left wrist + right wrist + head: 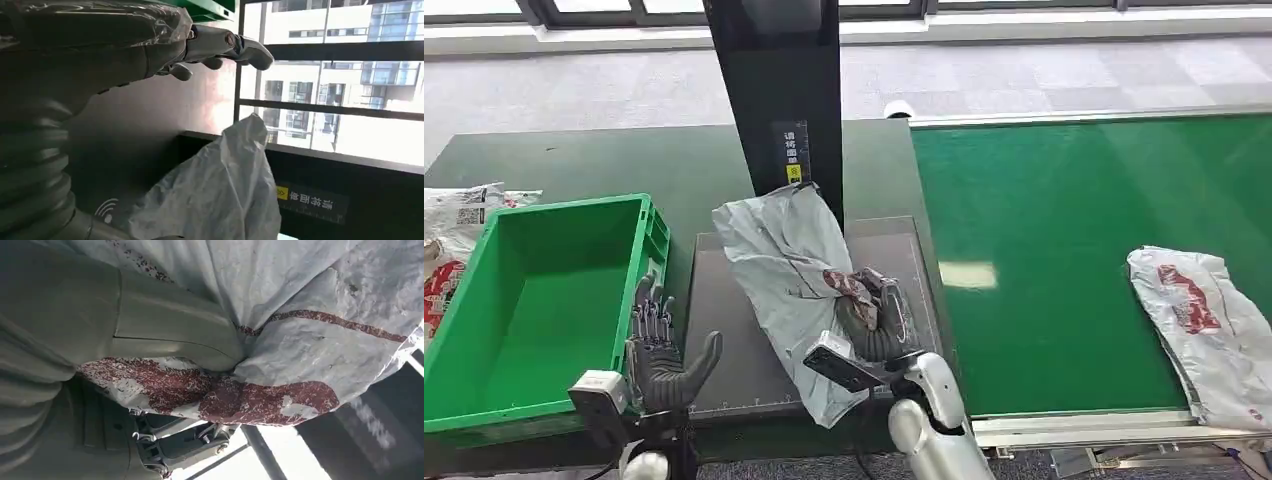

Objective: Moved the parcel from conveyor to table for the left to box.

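A crumpled grey parcel bag [784, 270] with red print lies on the dark mat [724, 330] of the table, just right of the green box [534, 300]. My right hand [874, 315] grips its right edge, the bag bunched between thumb and fingers [170, 340]. The same parcel [300, 340] is pressed against that hand in the right wrist view. My left hand [659, 350] hovers open beside the box's near right corner, fingers spread, holding nothing. In the left wrist view its fingers [235, 45] reach out with the parcel [220, 190] beyond them.
A second white parcel [1204, 320] with red print lies on the green conveyor [1074, 200] at the right. A black post [779, 90] stands behind the mat. More bags [454, 230] lie left of the box.
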Controlling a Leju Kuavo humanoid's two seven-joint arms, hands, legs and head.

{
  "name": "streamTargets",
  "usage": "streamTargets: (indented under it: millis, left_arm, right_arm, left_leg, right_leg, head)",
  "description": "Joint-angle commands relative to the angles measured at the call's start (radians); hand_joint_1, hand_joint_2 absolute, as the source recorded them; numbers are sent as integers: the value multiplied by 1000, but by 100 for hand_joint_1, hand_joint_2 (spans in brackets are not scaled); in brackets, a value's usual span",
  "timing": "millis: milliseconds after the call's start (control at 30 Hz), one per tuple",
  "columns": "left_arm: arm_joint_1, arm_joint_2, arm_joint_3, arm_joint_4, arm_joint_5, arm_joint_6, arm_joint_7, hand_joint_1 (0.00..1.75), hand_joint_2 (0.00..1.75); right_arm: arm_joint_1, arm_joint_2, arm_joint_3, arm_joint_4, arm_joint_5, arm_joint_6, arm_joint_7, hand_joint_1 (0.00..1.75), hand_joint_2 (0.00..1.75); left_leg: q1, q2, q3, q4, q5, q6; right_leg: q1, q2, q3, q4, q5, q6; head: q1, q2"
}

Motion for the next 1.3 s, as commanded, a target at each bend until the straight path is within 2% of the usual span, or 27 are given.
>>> streamTargets:
  millis: [33,767,800,833,1100,1167,1200,1233,1300]
  left_arm:
    - [-56,-1,57,51,10,9,4,0,175]
    - [-56,-1,57,51,10,9,4,0,175]
    - [-52,0,59,45,11,10,4,0,175]
    - [-48,0,61,40,11,12,4,0,175]
    - [-32,-3,64,19,6,20,4,0,175]
    - [-29,-3,64,15,5,22,4,0,175]
    - [-29,-6,66,15,4,21,4,0,175]
    - [-36,-2,63,30,4,20,4,0,175]
    - [-47,-1,62,41,5,18,4,0,175]
  right_arm:
    - [-98,-11,53,236,-15,-18,-10,175,175]
    - [-98,-11,53,236,-15,-18,-10,175,175]
    - [-102,-12,53,242,-16,-21,-5,124,175]
    - [-107,-11,50,251,-18,-40,1,0,175]
    - [-131,-10,48,290,-42,-54,-7,0,175]
    - [-120,-4,43,259,-78,-82,-58,0,175]
    - [-101,-1,38,208,-147,-89,-133,0,175]
    - [-56,-17,91,71,-314,-155,-257,0,175]
    - [-45,-26,111,19,-289,-131,-221,0,175]
  left_leg:
    - [0,1,1,-1,0,0]
    - [0,1,2,-2,1,0]
    - [0,0,1,-1,1,0]
    - [0,0,1,-1,0,0]
    - [0,1,2,-1,0,0]
    - [0,1,2,-1,0,0]
    - [0,2,3,-2,0,0]
    - [0,1,2,-1,0,0]
    - [0,0,1,-1,0,0]
  right_leg:
    - [0,0,1,-1,1,-1]
    - [1,0,2,-2,1,-1]
    - [1,0,1,-1,1,-1]
    - [0,0,1,-1,0,-1]
    - [0,1,1,-1,1,-1]
    - [1,1,2,-1,1,-1]
    - [1,1,2,-2,1,-1]
    - [1,0,1,-1,1,-1]
    - [0,-1,1,-1,0,-1]
  head:
    - [0,0]
    - [0,0]
    - [0,0]
    - [0,0]
    - [0,0]
    - [0,0]
    - [0,0]
    - [0,0]
    - [0,0]
